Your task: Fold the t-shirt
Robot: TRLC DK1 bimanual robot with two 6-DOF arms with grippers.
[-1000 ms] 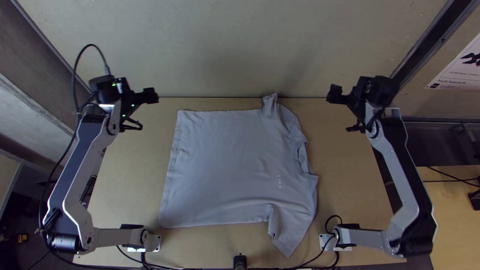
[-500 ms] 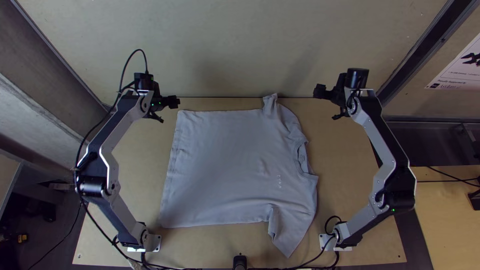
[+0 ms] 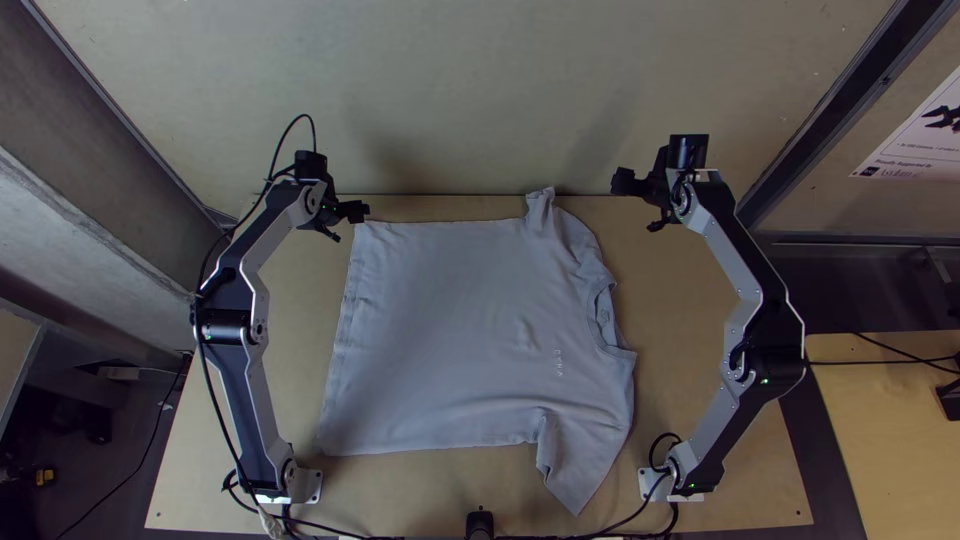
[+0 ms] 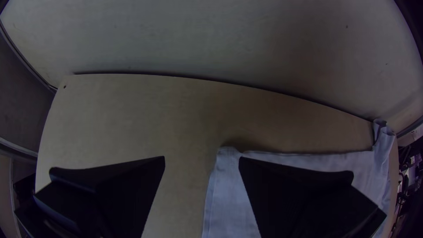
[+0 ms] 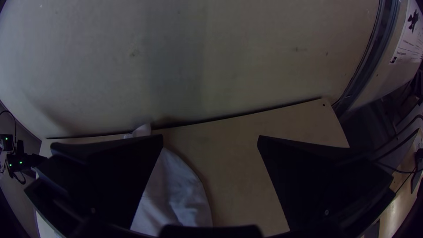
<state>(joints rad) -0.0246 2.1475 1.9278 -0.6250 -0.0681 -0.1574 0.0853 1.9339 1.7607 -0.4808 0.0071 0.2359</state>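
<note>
Lt-grey T-shirt [image 3: 460,330] lies spread out mid tabletop [image 3: 715,400], body mostly flat w/ small wrinkles, hem twd L edge, neck opening [image 3: 603,318] twd R edge. One sleeve [image 3: 541,208] is bunched up & reaches the far edge, R of ctr; other sleeve [image 3: 575,480] slants to a pt nr the near edge, w/ creases where it meets the body. Small print on chest, nr the neck.

L tool [image 3: 352,224] is nr far edge, L of ctr, by the shirt's far hem corner [image 4: 228,153]. In L wrist view, L tool [image 4: 202,158] has its fingers spread wide, nothing btwn them gripped; that corner appears just beside one fingertip. Can't tell if they touch.

R tool [image 3: 633,206] is also nr far edge, R of ctr, a bit R of the bunched sleeve. In R wrist view, R tool [image 5: 210,137] is spread wide too, pinching nothing; one finger partly hides the shirt.

Arm bases sit at near edge: L base [image 3: 300,485] L of ctr, R base [image 3: 672,484] R of ctr. Pale wall [image 3: 450,90] stands behind far edge, poster [image 3: 925,130] off to the R.
</note>
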